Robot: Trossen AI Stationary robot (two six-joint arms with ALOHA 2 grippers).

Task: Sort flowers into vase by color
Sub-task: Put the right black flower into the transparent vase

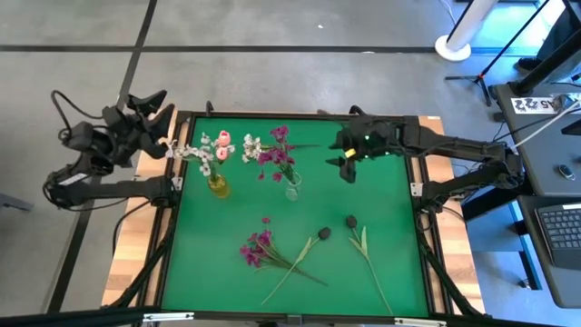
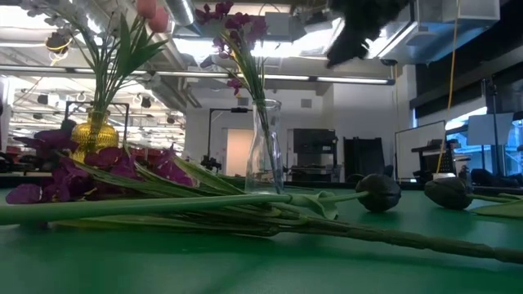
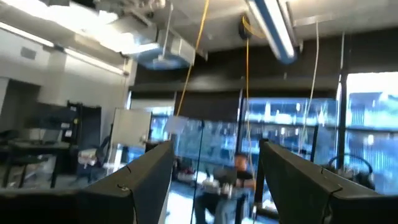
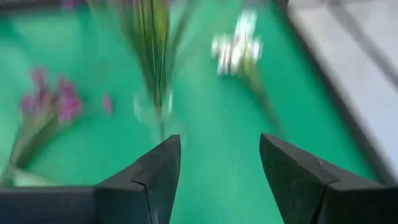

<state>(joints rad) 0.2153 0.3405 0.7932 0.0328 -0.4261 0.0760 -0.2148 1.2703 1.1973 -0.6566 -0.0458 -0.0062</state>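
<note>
From above, both arms move between picks: left gripper [image 1: 162, 107] and right gripper [image 1: 346, 166] spread, empty. At table level, unsorted flowers [image 2: 90, 175] lie before two filled vases [image 2: 265, 147]. Next comes grasping a stem.

Robotics lab / open industrial workspace, not a home. Two dark robot arms bolted to a framed counter [image 1: 399, 218] with green mat, sitting on a bare concrete floor [image 1: 272, 73] with dark floor lines. Tripod stand [image 1: 508, 50] and a side desk with a laptop [image 1: 563, 222] off to one edge. Low view: exposed ceiling ducting [image 2: 445, 20], strip lights [image 2: 351, 79], rows of benches and racks behind. Left wrist view: hanging yellow cables [image 3: 198, 43], big windows [image 3: 367, 130], a person seated at a workstation [image 3: 239, 177].
</note>
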